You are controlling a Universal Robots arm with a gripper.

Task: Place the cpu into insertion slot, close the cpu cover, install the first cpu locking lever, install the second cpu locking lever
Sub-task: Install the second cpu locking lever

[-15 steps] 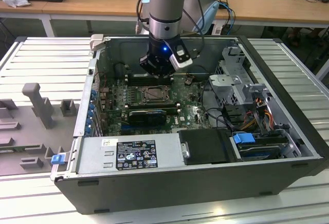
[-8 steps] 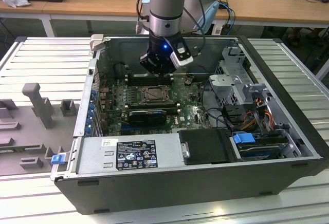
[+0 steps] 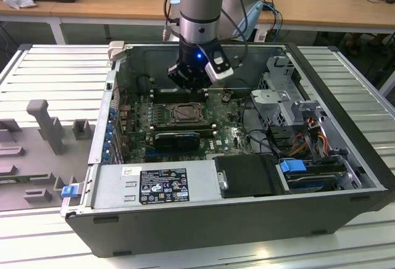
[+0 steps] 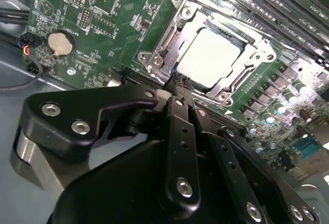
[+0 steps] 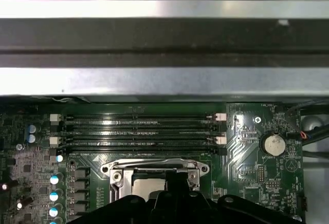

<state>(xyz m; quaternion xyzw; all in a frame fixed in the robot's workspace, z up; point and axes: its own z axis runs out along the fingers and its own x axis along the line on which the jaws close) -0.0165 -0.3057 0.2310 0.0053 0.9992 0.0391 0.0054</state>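
CPU: We find the small flat square chip, pale silvery-beige [image 4: 209,58], lying level inside the socket, so the placing step reads as done. In the first wrist view its pale face [image 5: 149,187] shows between the socket's metal brackets.

Insertion slot: The square socket with a shiny metal rim [image 4: 154,58] sits on the green motherboard [image 4: 92,39], just beside the row of long black memory slots [image 5: 139,129]. In the exterior view it is the dark square [image 3: 183,113] under the arm.

CPU cover: The thin silvery metal frame plate with a square middle cut-out [image 4: 254,62] appears to lie down around the chip, its window leaving the chip's face bare. We cannot tell for certain that it is fully seated, as the view is oblique.

Locking levers: We cannot tell whether either lever is latched.

Gripper: The black two-finger gripper [image 4: 177,82] hovers just over the socket's near rim with its fingers [image 4: 181,131] drawn together and nothing between them. We judge this narrow tip suits pressing on thin metal parts, not carrying.

Surroundings: The socket's board lies in an open grey computer case [image 3: 345,90] on a slatted metal table [image 3: 55,71]. A round silver coin battery [image 4: 60,43] sits well apart from the socket.
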